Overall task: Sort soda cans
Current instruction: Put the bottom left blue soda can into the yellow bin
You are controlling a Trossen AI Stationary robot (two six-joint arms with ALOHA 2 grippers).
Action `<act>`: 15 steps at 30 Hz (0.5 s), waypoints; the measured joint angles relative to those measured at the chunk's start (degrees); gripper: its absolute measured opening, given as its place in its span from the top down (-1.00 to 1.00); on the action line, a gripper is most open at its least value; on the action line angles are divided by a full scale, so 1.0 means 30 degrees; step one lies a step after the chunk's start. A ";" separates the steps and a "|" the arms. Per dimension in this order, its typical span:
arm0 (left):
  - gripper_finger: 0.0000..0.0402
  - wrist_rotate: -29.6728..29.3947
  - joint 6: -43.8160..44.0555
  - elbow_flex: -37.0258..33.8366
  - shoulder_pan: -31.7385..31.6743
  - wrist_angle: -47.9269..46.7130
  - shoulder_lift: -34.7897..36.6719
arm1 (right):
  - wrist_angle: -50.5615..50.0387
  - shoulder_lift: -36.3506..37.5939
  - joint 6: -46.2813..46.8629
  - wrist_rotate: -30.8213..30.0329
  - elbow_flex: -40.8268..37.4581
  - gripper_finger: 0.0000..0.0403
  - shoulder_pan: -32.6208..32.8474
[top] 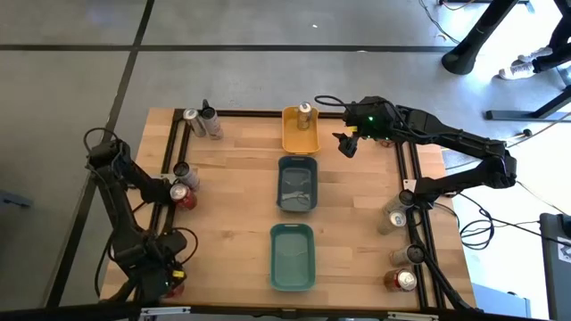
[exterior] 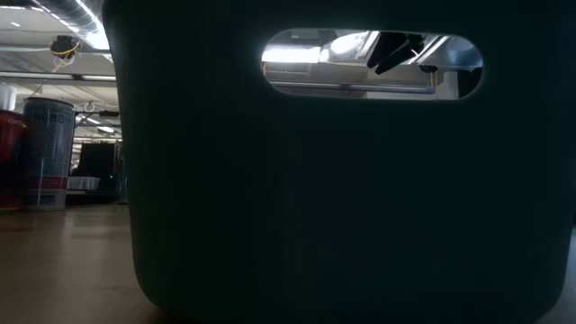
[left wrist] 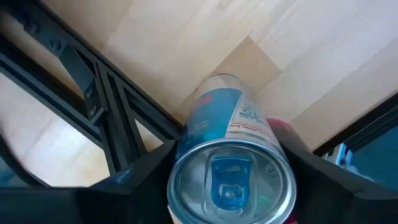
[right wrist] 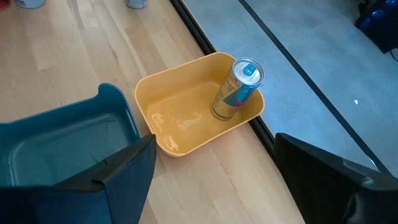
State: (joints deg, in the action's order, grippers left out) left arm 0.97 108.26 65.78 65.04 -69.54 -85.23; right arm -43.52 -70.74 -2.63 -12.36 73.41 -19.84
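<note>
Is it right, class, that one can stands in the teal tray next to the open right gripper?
No. The can stands in the yellow tray, not a teal one, as the right wrist view shows. The right gripper is open beside it.

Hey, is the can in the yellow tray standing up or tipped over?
Upright. The can stands on its base in a corner of the yellow tray, its silver top facing up.
</note>
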 joint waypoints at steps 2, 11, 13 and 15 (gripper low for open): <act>-0.13 0.0037 -0.0566 0.0007 -0.0127 -0.0027 0.0000 | -0.0033 0.0000 0.0000 0.0000 0.0000 -0.61 0.0000; -0.13 0.0012 -0.2725 0.0099 -0.1780 -0.0535 0.0298 | -0.0033 0.0000 -0.0007 0.0000 0.0000 -0.61 0.0034; -0.13 -0.0038 -0.3084 0.0563 -0.2348 -0.1174 0.0659 | -0.0033 0.0006 -0.0007 -0.0027 0.0000 -0.61 0.0352; -0.13 -0.0156 -0.3760 0.1230 -0.2995 -0.2014 0.1043 | -0.0040 0.0127 -0.0075 -0.0016 0.0000 -0.61 0.0699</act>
State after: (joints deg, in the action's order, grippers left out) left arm 0.50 96.98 69.47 56.06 -75.58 -82.10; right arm -43.64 -70.36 -2.86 -12.41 73.41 -17.74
